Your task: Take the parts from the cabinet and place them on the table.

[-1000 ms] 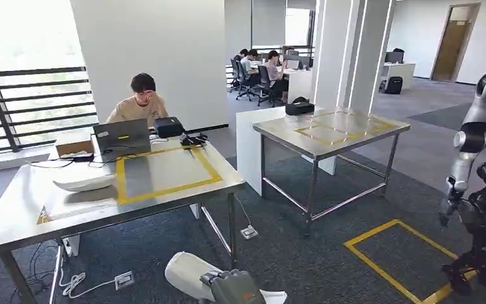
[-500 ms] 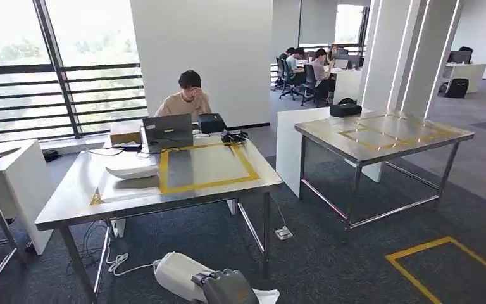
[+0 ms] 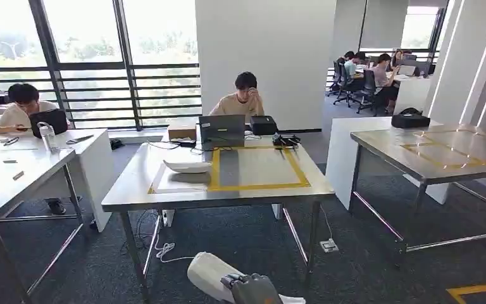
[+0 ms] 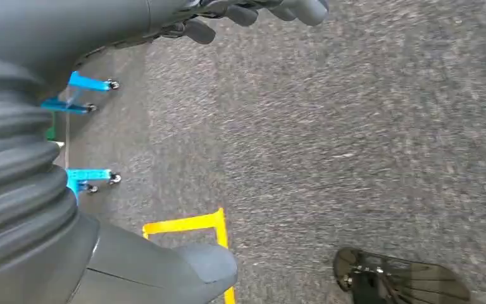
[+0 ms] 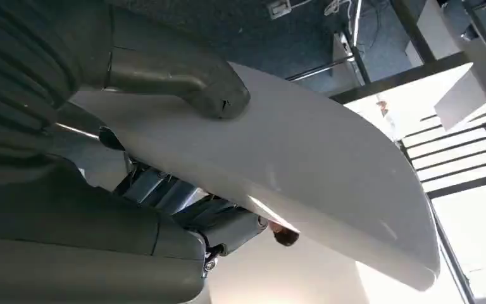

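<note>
The right hand [image 5: 164, 158] holds the white part [image 5: 316, 164], thumb on top, fingers [image 5: 221, 221] under it. The left hand [image 4: 164, 25] is open, holding nothing.

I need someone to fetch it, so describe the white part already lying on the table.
Find the steel table with the yellow tape square, in front of the seated person at the laptop. The white part lies beside the square's window-side edge: long, curved, shell-like, the table's only plain white thing.
</note>
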`<state>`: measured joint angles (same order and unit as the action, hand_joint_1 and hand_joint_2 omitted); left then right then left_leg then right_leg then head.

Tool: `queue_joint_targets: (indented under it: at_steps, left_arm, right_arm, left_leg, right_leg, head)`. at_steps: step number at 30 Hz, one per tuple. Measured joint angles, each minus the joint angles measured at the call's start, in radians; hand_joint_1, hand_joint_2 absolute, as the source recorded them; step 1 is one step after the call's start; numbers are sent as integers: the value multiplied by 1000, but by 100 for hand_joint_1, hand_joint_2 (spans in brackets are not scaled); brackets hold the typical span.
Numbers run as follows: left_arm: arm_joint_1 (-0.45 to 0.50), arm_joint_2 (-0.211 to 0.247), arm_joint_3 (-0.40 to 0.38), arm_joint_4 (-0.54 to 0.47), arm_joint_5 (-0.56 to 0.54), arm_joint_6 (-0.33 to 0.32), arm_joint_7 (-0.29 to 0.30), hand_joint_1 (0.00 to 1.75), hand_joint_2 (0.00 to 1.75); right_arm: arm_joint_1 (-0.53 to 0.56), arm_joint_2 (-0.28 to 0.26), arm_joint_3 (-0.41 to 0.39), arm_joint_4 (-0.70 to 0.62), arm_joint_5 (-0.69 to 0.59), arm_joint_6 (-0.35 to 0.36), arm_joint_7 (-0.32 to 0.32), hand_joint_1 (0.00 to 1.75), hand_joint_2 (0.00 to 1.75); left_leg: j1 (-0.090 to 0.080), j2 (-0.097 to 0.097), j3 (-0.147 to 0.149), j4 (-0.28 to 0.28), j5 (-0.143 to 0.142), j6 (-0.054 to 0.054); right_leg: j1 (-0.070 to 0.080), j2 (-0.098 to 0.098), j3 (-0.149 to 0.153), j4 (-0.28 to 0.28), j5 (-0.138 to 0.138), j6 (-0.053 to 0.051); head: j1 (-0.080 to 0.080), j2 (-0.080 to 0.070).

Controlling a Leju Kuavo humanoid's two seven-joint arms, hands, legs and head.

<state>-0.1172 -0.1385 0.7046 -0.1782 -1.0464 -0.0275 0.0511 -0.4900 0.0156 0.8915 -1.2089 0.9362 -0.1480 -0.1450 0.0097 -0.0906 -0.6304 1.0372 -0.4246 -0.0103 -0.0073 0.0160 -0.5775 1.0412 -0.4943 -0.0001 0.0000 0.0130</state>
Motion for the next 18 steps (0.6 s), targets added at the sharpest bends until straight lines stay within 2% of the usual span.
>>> queue_joint_targets:
  at_steps: [1,2,4,10,12,15,16,17,18]
  left_arm:
    - [3,3,0,0,4,1,0,0,175]
    - [6,5,0,0,7,3,0,0,175]
    - [8,7,0,0,8,6,0,0,175]
    - [5,13,0,0,7,-1,-1,0,175]
    - [2,13,0,0,6,-3,-2,0,175]
    - [-3,14,0,0,5,-5,-2,0,175]
    - [-5,18,0,0,5,-5,-2,0,175]
    - [-6,18,0,0,3,-6,-2,0,175]
    - [-7,18,0,0,2,-6,-3,0,175]
  right_arm:
    - [0,4,-3,0,0,-6,3,175,175]
    - [0,7,-7,0,0,-10,4,175,175]
    - [-1,13,-10,0,5,-15,5,175,175]
    - [-5,15,-15,2,15,-13,10,175,175]
    - [-8,16,-15,2,16,-14,11,175,175]
    - [-12,19,-15,2,19,-14,12,175,175]
    - [-13,21,-15,2,21,-16,14,175,175]
    - [-14,24,-16,2,22,-18,17,175,175]
    - [-17,27,-17,-1,24,-21,19,175,175]
  left_leg:
    - [-2,4,-1,2,-9,13]
    - [-2,7,0,1,-7,23]
    - [-1,11,5,-7,0,11]
    - [-1,11,8,-18,6,-3]
    - [0,11,8,-19,6,-11]
    - [0,11,8,-19,6,-14]
    - [-4,11,6,-12,0,-1]
    - [-5,13,8,-18,-2,7]
    - [-5,14,19,-39,4,15]
  right_leg:
    - [-1,0,-2,-3,3,4]
    - [1,2,-2,-3,3,1]
    - [2,4,-2,-3,5,-4]
    - [3,5,-5,-2,5,-12]
    - [3,5,-5,-2,5,-14]
    - [3,5,-5,-2,4,-14]
    - [-3,5,-4,-9,6,-6]
    - [-4,6,-1,-17,8,-4]
    - [0,6,7,-27,10,1]
  head:
    - [-2,0]
    - [-2,0]
    - [-3,0]
    - [-4,0]
    - [-4,0]
    - [-4,0]
    - [-4,0]
    - [-6,0]
    - [-6,0]
